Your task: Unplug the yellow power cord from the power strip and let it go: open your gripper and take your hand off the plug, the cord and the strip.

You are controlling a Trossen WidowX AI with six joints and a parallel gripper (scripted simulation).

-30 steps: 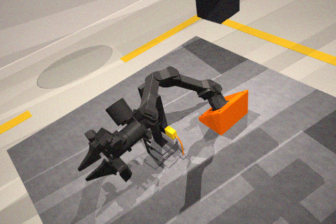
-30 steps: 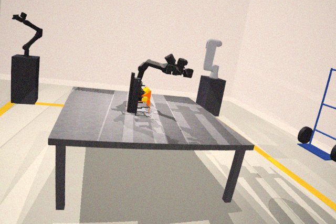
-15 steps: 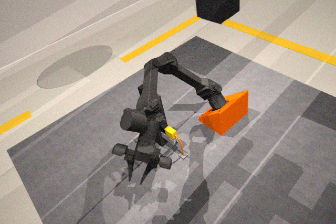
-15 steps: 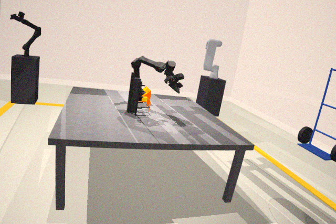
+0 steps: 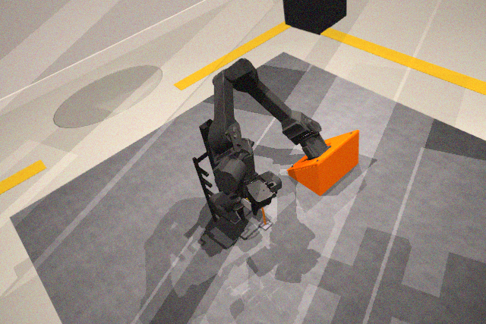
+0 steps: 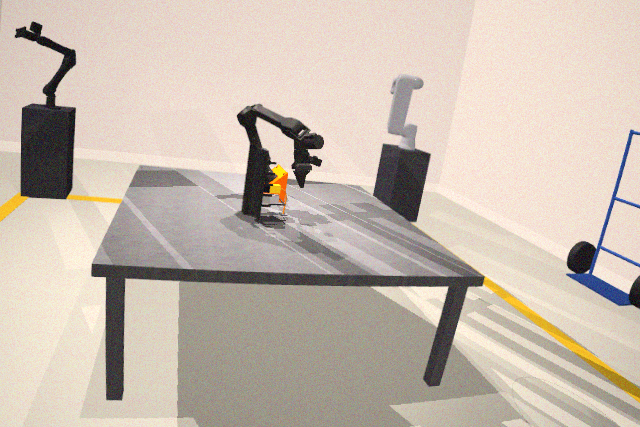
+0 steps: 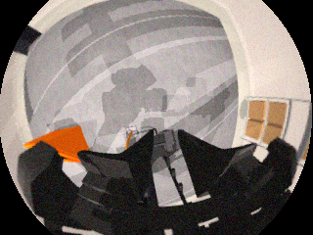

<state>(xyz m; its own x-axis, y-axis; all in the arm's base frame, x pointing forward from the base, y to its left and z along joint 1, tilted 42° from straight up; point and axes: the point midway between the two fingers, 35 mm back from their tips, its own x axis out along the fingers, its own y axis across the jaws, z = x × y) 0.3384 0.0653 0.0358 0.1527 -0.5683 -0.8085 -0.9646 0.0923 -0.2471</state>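
Note:
The yellow plug (image 6: 275, 188) sits close beside the upright dark strip (image 6: 252, 189) in the exterior view; whether it is seated cannot be told. In the top view the arm hides nearly all of it. The orange-yellow cord (image 5: 263, 216) (image 6: 283, 206) (image 7: 128, 140) runs down to a small plate on the table. My gripper (image 5: 256, 211) (image 6: 301, 185) (image 7: 165, 132) is partly open and empty, fingers pointing down. It hangs above the table, apart from the plug and to its right in the exterior view. The plug does not show in the wrist view.
The orange wedge base (image 5: 337, 165) (image 7: 70, 142) carries my arm. Thin dark prongs (image 5: 203, 173) stick out beside the strip. The table (image 6: 206, 246) lies beneath. Dark pedestals (image 6: 48, 153) (image 6: 400, 179) with other arms and a blue hand truck (image 6: 605, 210) stand beyond it.

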